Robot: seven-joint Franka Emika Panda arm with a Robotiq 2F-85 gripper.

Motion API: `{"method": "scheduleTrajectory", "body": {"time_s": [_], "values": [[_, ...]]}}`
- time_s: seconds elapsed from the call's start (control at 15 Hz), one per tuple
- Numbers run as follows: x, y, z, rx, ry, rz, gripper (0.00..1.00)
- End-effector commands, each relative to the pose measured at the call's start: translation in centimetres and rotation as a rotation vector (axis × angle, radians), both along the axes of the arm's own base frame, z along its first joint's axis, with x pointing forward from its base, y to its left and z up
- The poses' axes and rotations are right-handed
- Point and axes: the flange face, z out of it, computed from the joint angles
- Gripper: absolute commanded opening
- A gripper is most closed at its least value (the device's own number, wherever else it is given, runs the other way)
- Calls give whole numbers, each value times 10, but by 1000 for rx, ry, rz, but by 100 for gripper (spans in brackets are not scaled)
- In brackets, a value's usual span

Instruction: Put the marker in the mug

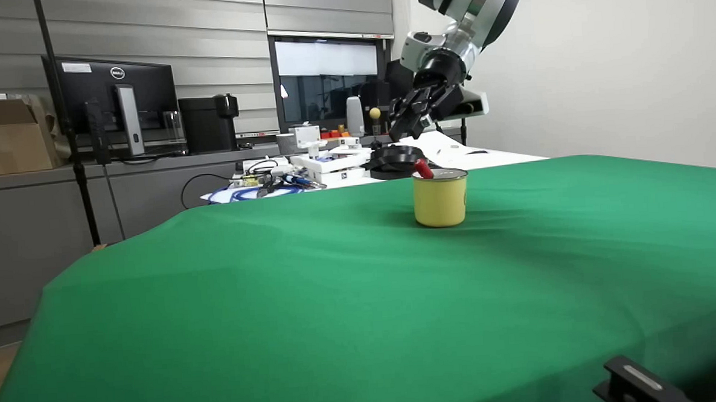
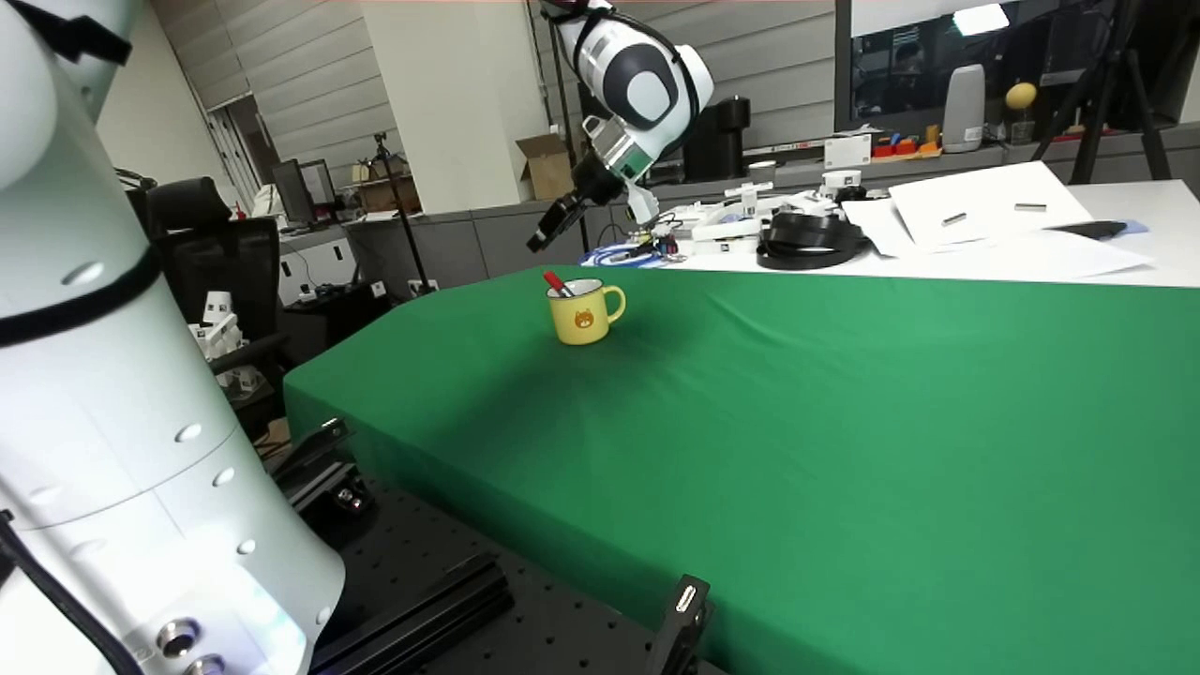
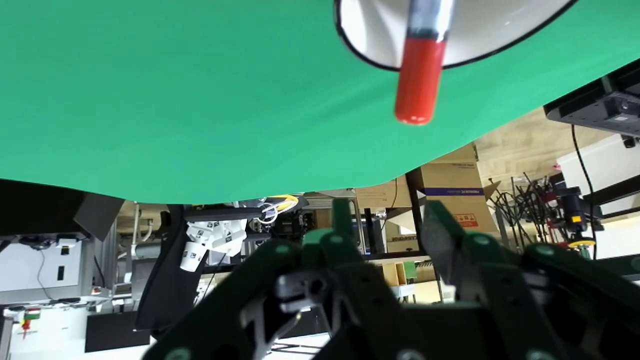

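Observation:
The pale yellow mug [image 1: 440, 203] stands upright on the green cloth. In an exterior view [image 2: 581, 319] its bear print and handle show. The red marker [image 1: 423, 168] stands tilted in the mug, its red end sticking out above the rim; this also shows in an exterior view [image 2: 556, 282]. In the wrist view the marker [image 3: 420, 82] leans over the black rim of the mug [image 3: 492, 30], its clear part inside; its lower end is out of frame. My gripper [image 3: 390, 207] is open and empty, with its fingers apart. It hangs above the mug [image 2: 548, 232], touching neither mug nor marker.
The green cloth [image 1: 278, 313] covers the table, and its edge falls away near the mug. Behind it a white table holds a black coil [image 2: 811, 239], white parts and cables. Black clamps [image 2: 680, 619] sit at the near edge beside the robot's base [image 2: 159, 450].

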Motion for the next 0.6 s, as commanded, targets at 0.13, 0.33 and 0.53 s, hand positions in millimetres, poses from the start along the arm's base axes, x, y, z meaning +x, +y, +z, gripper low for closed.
{"method": "scheduleTrajectory", "body": {"time_s": [0.13,0.33,0.53], "values": [[7,-12,55,-11,-76,16,87],[4,-17,75,-22,-100,36,100],[2,-21,82,-102,-68,52,100]]}}
